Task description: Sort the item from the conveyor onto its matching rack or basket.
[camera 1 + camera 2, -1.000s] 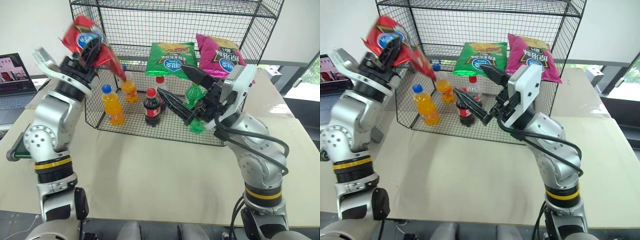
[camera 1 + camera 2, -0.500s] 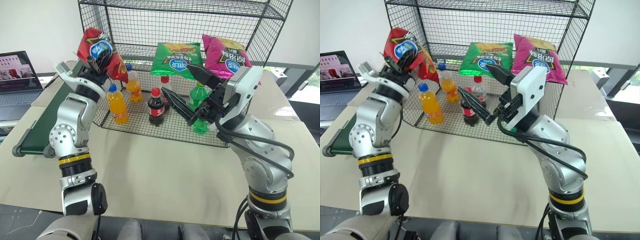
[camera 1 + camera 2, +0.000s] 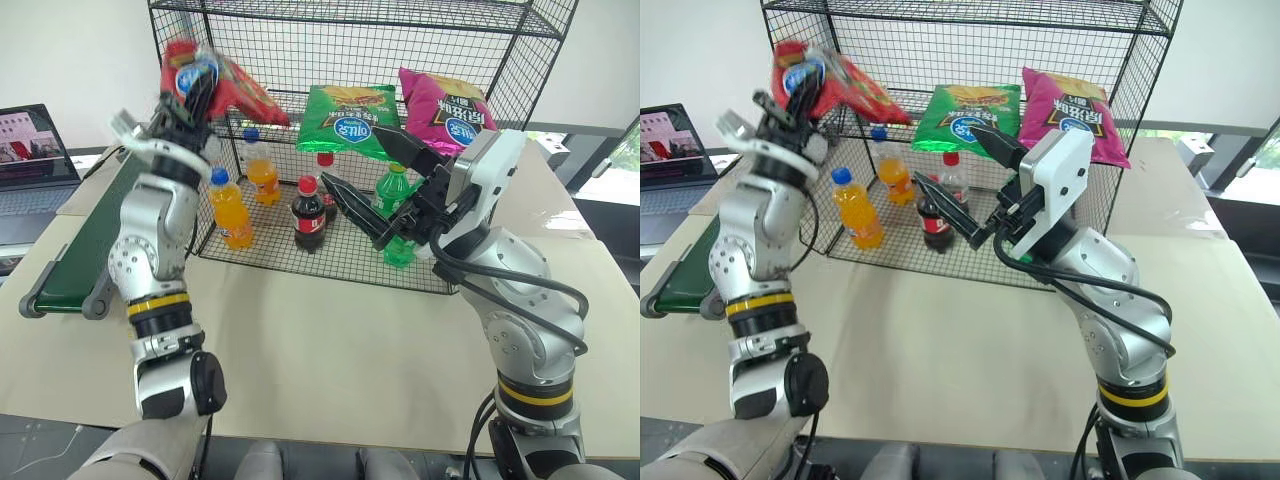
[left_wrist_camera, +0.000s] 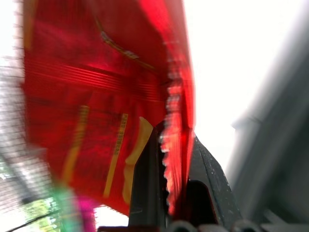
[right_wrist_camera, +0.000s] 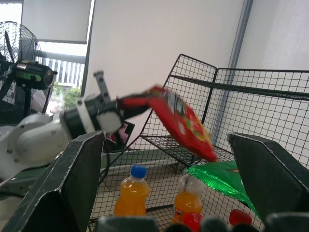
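Left wrist view shows the red snack bag [image 4: 96, 96] blurred, its lettering unreadable; the crinkled edge runs down between the two black fingers [image 4: 145, 188], which are clenched on it. What lies behind the bag there is smeared into grey and white and cannot be made out.

Both head views put the bag in the upper left of the frame, held by the left gripper [image 3: 192, 95] at the left front edge of the black wire rack [image 3: 520, 60]. The bag [image 3: 225, 85] slants from the jaws toward the middle shelf, its round blue-and-white logo partly hidden by the fingers and motion-blurred. Whether its far end rests on the shelf is hard to tell through the mesh.

Right wrist view gives the side the head views lack: the bag [image 5: 181, 121] hangs tilted, its lower corner just above the green bag [image 5: 219, 176], with two orange bottles [image 5: 131, 198] below.

At centre frame the right gripper [image 3: 370, 185] hovers before the rack, its jaws spread wide and released, covering part of the green bottle [image 3: 398, 200]. A green bag [image 3: 348, 120] and pink bag [image 3: 448, 110] lie on the middle shelf; a cola bottle [image 3: 308, 215] stands below. The conveyor [image 3: 80, 240] lies at the left edge of the desk [image 3: 330, 340], beside a laptop [image 3: 30, 145] cut off by the frame.
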